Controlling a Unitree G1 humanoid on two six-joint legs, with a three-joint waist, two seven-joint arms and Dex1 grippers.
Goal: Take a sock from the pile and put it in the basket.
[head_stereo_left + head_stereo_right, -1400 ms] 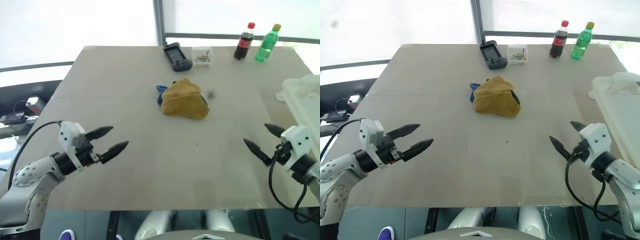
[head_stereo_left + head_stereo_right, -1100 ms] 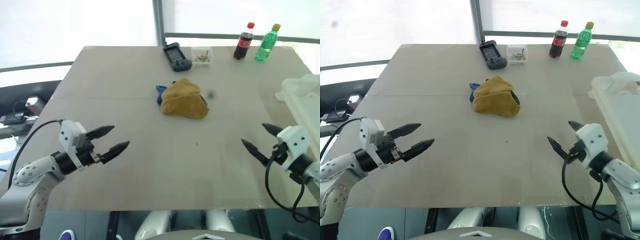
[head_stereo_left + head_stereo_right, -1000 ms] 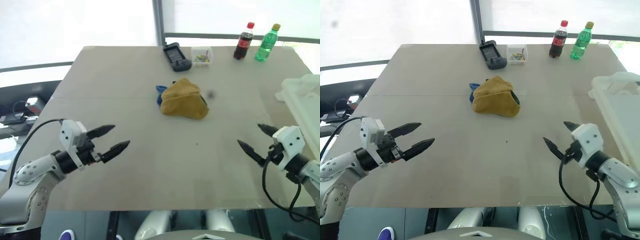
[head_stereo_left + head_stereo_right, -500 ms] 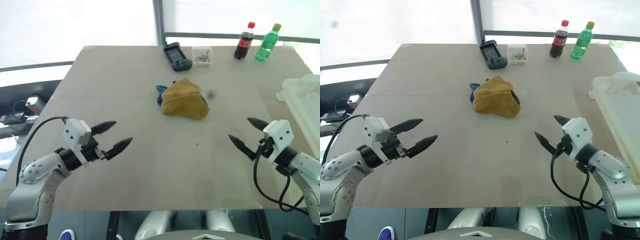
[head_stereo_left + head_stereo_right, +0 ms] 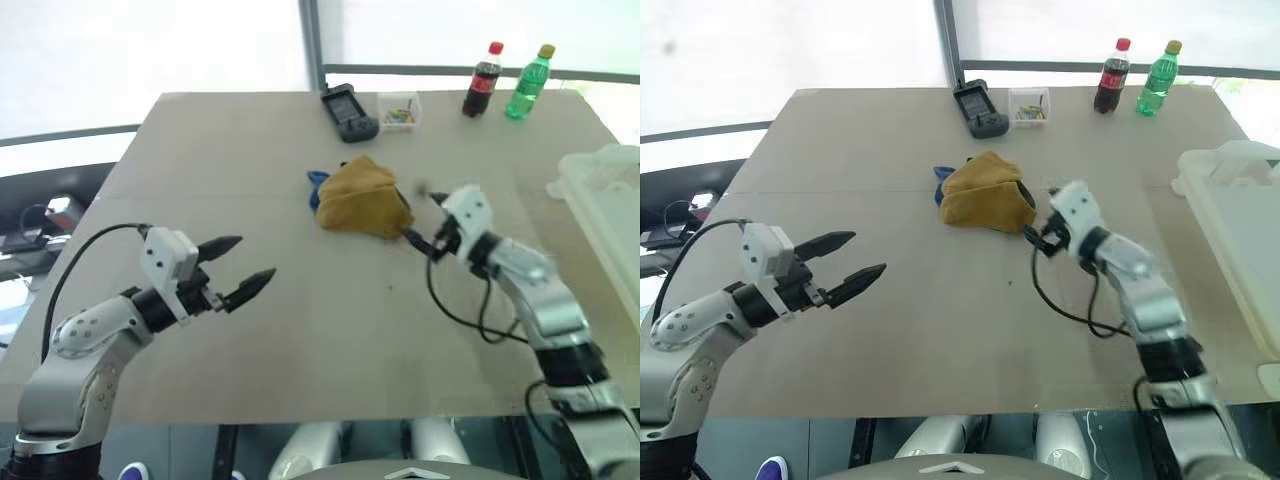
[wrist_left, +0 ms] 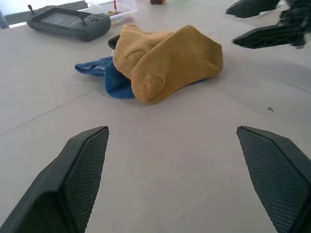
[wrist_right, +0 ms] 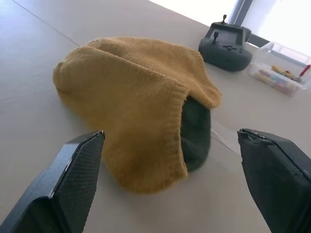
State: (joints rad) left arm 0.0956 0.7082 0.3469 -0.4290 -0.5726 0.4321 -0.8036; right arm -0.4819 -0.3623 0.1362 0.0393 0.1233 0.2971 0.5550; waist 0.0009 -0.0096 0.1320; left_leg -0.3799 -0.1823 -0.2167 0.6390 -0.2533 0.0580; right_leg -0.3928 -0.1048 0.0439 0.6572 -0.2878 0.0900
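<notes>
Sock (image 7: 131, 126), mustard-yellow, ribbed cuff, atop blue and dark ones; right hand (image 5: 1049, 222) wide open, empty.

Knitted cloth sock (image 7: 131, 104), translucent plastic basket (image 5: 1240, 215), matt table (image 5: 300, 340)

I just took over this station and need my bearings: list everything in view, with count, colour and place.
table: one, beige, under everything.
pile: one heap of socks, mid-table.
sock: mustard-yellow, two on top of the pile.
blue sock: at least one, at the pile's left edge.
dark green-grey sock: one, tucked under the yellow ones.
basket: one, whitish translucent, right edge of the table.
handheld controller: one, black, far side.
small clear box: one, coloured bits inside, beside the controller.
bottles: two, dark cola and green, far right.
left gripper: black fingers, open, near left.
right gripper: open, at the pile's right side.
</notes>
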